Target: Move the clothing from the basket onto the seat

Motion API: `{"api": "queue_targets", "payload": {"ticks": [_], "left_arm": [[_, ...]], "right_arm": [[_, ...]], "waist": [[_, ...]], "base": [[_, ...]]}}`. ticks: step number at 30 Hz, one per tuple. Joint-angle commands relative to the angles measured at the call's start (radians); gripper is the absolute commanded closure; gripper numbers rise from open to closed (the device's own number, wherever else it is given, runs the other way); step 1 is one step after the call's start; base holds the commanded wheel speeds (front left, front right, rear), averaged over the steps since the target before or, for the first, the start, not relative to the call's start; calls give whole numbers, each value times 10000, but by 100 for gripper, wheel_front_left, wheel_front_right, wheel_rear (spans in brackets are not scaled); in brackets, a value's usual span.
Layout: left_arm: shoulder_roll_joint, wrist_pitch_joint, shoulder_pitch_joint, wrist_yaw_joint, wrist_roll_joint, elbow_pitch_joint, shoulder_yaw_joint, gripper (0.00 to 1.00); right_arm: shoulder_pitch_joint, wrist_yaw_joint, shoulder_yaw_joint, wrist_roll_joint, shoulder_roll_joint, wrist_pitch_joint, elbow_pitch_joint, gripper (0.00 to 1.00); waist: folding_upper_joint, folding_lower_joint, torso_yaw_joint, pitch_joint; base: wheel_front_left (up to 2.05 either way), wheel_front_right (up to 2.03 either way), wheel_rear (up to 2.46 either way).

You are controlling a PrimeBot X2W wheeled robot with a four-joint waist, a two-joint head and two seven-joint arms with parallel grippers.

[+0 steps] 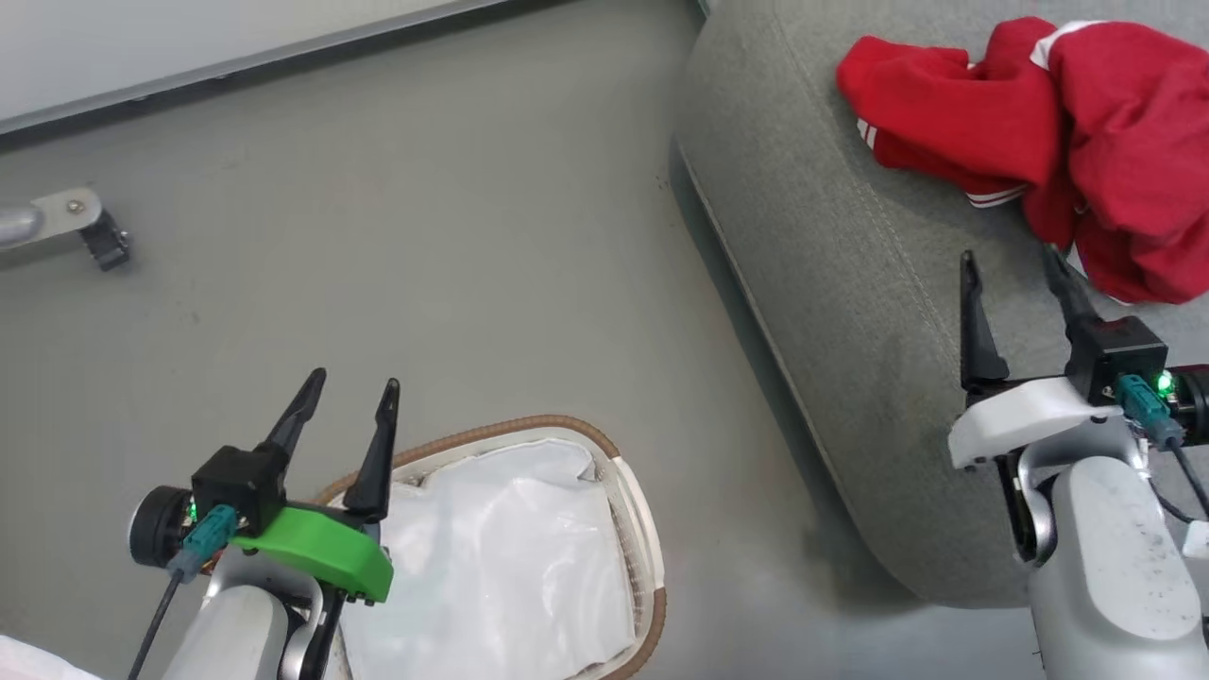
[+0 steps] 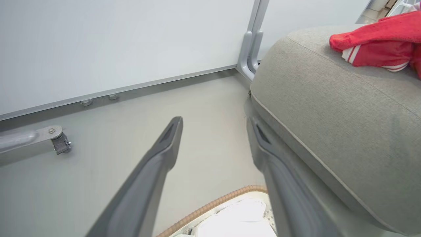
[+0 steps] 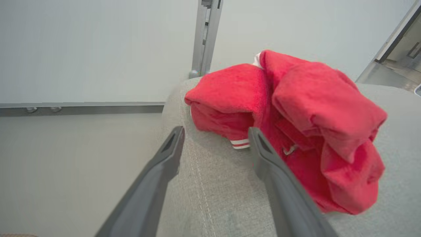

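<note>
Red clothing (image 1: pixel 1058 123) with white stripes lies heaped on the grey seat (image 1: pixel 850 312), at the upper right of the head view. My right gripper (image 1: pixel 1009 260) stands open over the seat just in front of the heap, holding nothing; in the right wrist view its fingers (image 3: pixel 164 164) frame the clothing (image 3: pixel 296 125) on the seat (image 3: pixel 213 197). The basket (image 1: pixel 586 434) sits on the floor at the bottom, showing its white liner (image 1: pixel 501 557). My left gripper (image 1: pixel 354 382) hangs open over the basket's far left rim. The left wrist view shows the basket rim (image 2: pixel 213 204), the seat (image 2: pixel 329 108) and the clothing (image 2: pixel 378 46).
A metal leg with a black caster (image 1: pixel 99 241) stands on the grey floor at the left. A pale wall panel with a metal base rail (image 1: pixel 236 61) runs along the back. Open floor (image 1: pixel 425 236) lies between basket and seat.
</note>
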Motion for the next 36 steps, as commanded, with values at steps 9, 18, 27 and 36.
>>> {"api": "queue_targets", "payload": {"ticks": [9, 18, 27, 36], "left_arm": [[-498, -6, 545, 9, 1017, 399, 1824, 0], [-1101, -6, 1245, 9, 1767, 749, 3153, 0], [-1596, -6, 2324, 11, 1664, 573, 3705, 0], [-1823, 26, 2654, 0, 1284, 718, 3554, 100]], "right_arm": [[209, -14, 1395, 1415, -46, -41, -188, 0], [754, -14, 1480, 1679, -49, -42, 529, 0], [1747, -14, 1384, 1990, -37, -42, 787, 0], [2273, 0, 1517, 2150, 74, 51, 1205, 100]], "waist": [[0, 0, 1788, -1151], [0, 0, 2443, -1787], [0, 0, 2543, -2565], [0, 0, 2532, -2799]], "base": [[0, 0, 0], [0, 0, 0], [0, 0, 0], [0, 0, 0]]}}
